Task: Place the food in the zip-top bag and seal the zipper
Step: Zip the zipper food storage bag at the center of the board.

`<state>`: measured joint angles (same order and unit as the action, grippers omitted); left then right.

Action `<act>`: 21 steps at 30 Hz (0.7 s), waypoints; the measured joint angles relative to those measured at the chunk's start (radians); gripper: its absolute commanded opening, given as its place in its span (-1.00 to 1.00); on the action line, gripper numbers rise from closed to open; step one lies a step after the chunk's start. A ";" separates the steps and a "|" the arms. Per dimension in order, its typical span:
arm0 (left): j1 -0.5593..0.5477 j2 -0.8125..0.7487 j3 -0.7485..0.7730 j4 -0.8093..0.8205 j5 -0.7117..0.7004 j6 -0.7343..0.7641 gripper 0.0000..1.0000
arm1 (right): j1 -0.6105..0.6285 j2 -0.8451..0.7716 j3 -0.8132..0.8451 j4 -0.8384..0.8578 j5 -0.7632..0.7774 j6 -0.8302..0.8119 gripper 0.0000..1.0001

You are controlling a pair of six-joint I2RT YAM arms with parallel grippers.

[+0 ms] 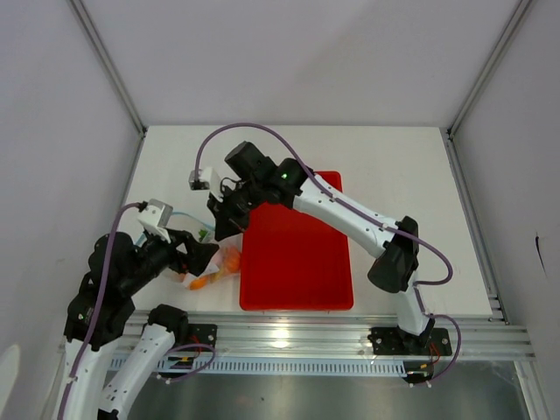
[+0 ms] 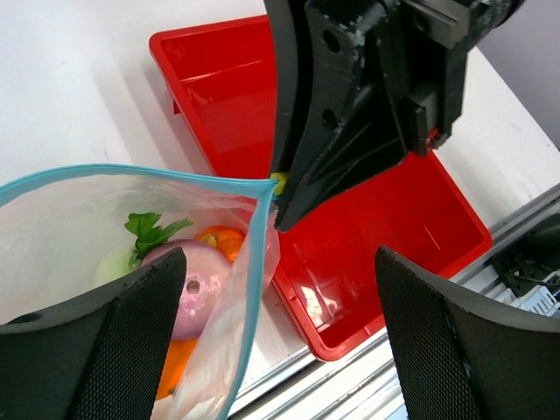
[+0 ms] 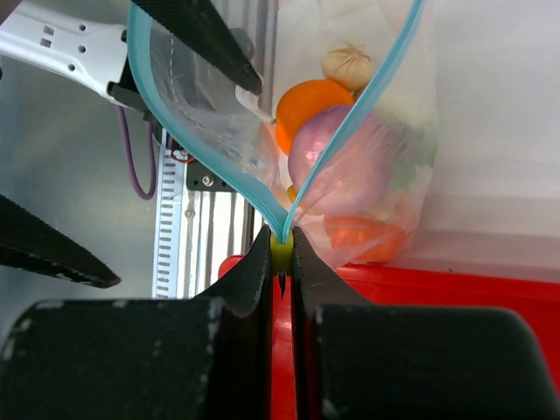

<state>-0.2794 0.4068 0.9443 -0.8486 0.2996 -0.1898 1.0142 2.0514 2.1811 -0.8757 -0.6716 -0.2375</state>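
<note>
The clear zip-top bag [image 1: 219, 267] lies left of the red tray, its blue zipper [image 2: 131, 171] spread open in a loop. Inside it I see the purple onion [image 2: 197, 284], the orange [image 2: 223, 241], the radish's green stem [image 2: 149, 232], the garlic [image 3: 348, 63] and the pumpkin [image 3: 363, 236]. My right gripper [image 3: 280, 249] is shut on a yellow-green slider [image 3: 280, 254] at the zipper's corner, where the two blue strips [image 3: 350, 105] meet; it also shows in the left wrist view. My left gripper [image 2: 280, 341] is open, and the bag's side edge lies between its fingers [image 2: 96, 350].
The red tray [image 1: 296, 254] lies right of the bag, under my right arm, and looks empty in the left wrist view [image 2: 376, 227]. The aluminium rail [image 1: 306, 337] runs along the table's near edge. White walls enclose the table.
</note>
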 measured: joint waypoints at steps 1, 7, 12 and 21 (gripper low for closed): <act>0.000 0.008 0.000 -0.002 0.000 0.000 0.79 | 0.000 0.000 0.000 -0.008 0.000 -0.003 -1.00; 0.000 0.043 0.000 -0.017 -0.034 -0.003 0.61 | -0.005 0.000 0.000 -0.035 -0.027 -0.011 -1.00; 0.000 0.109 0.004 -0.053 -0.050 -0.003 0.37 | -0.016 0.000 0.000 -0.039 -0.053 -0.019 -1.00; 0.000 0.150 0.004 -0.098 -0.052 -0.035 -0.29 | -0.048 0.000 0.000 -0.037 -0.083 -0.019 -1.00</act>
<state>-0.2794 0.5568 0.9485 -0.9463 0.2474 -0.2253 0.9657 2.0514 2.1807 -0.9123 -0.7547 -0.2562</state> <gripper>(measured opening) 0.457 0.054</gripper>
